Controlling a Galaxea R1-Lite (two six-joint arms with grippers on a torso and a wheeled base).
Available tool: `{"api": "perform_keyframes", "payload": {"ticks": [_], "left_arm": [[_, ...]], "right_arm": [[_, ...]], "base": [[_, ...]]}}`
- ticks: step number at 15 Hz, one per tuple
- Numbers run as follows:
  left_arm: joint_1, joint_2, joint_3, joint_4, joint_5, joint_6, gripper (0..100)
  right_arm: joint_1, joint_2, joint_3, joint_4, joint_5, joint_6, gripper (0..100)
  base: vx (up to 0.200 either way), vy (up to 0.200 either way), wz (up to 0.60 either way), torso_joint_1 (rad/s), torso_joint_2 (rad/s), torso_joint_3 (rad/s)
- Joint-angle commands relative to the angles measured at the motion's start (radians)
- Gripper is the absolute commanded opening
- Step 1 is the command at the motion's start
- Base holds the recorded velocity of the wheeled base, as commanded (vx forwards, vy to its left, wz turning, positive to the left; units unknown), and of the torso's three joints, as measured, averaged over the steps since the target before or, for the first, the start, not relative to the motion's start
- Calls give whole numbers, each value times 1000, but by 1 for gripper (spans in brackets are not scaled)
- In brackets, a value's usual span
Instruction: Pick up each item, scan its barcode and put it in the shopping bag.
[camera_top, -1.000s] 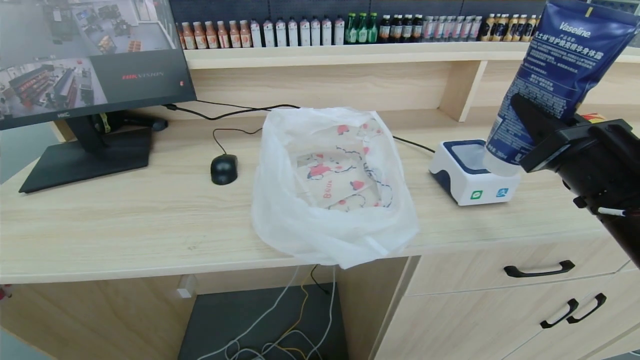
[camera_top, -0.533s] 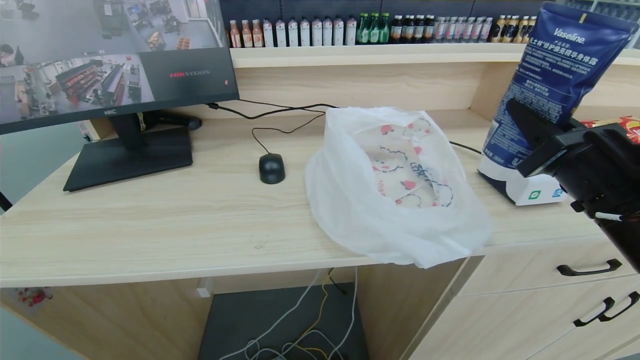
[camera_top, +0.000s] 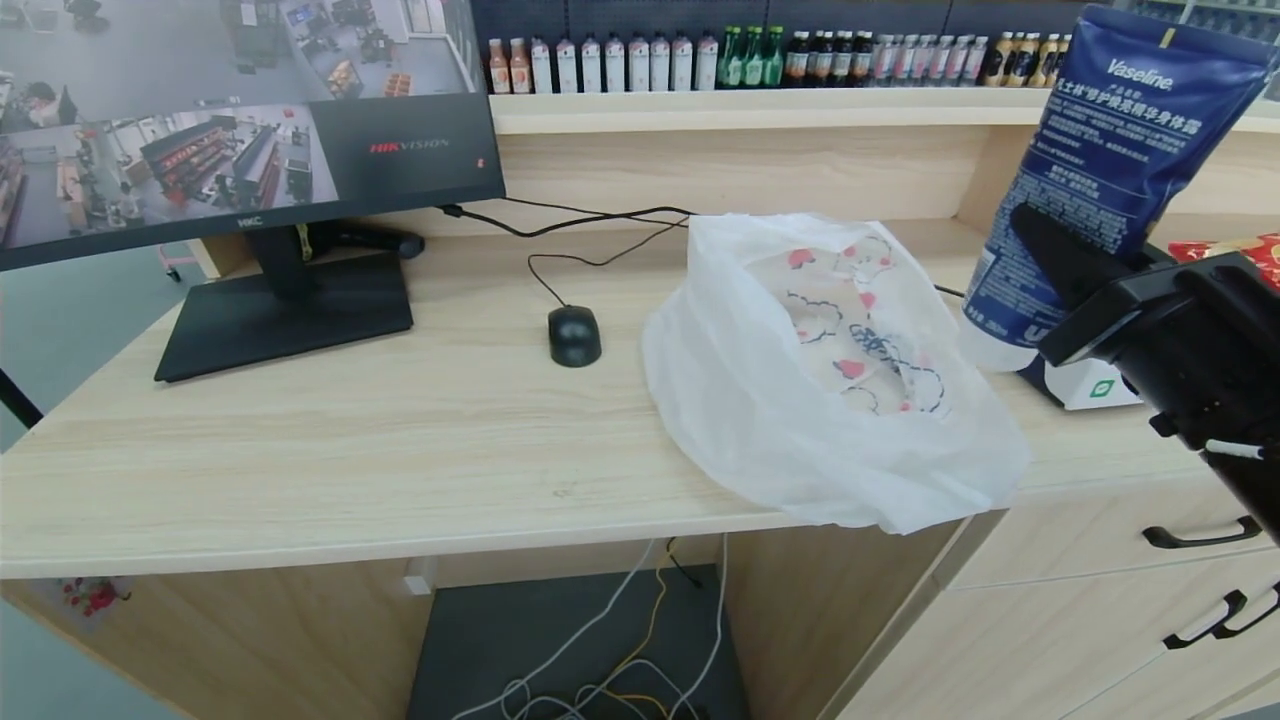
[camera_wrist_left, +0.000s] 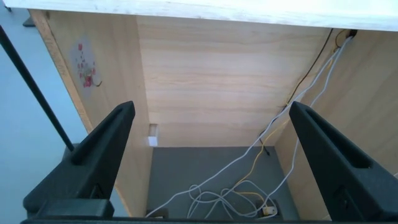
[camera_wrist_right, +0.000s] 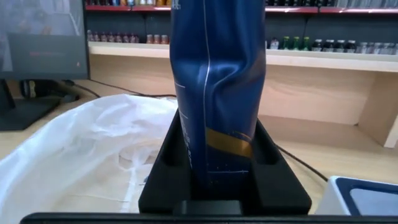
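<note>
My right gripper (camera_top: 1085, 275) is shut on a blue lotion tube (camera_top: 1100, 170), held upright with its white cap down, above the counter's right end. In the right wrist view the blue tube (camera_wrist_right: 217, 87) stands squeezed between the black fingers (camera_wrist_right: 168, 152). The white shopping bag (camera_top: 830, 380) lies open on the counter just left of the tube, with a printed packet (camera_top: 860, 320) inside. The white barcode scanner (camera_top: 1090, 385) sits behind and below the tube, mostly hidden by it. My left gripper (camera_wrist_left: 211, 155) hangs open below the counter, facing the wooden panel and cables.
A monitor (camera_top: 230, 120) on a black stand occupies the counter's left back. A black mouse (camera_top: 574, 335) and its cable lie in the middle. A raised shelf (camera_top: 740, 105) with bottles runs along the back. A red packet (camera_top: 1230, 248) lies at the far right. Drawers (camera_top: 1190, 535) are below.
The head camera has swung left, so the whole scene sits further right. The tube and right gripper now hang closer to the bag, covering more of the scanner.
</note>
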Motion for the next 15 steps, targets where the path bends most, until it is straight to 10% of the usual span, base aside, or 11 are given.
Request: {"api": "perform_keyframes", "payload": {"ticks": [1,7,15], "left_arm": [[1,0,0,0,0,0,100],[-1,0,0,0,0,0,100],[1,0,0,0,0,0,100]], "right_arm": [[51,-15,2,15,-2,22,0],[108,28,-367,315,1,330,0],[60,40,-377,386,231,790,0]], "base": [[0,0,0,0,0,0],[0,0,0,0,0,0],[0,0,0,0,0,0]]}}
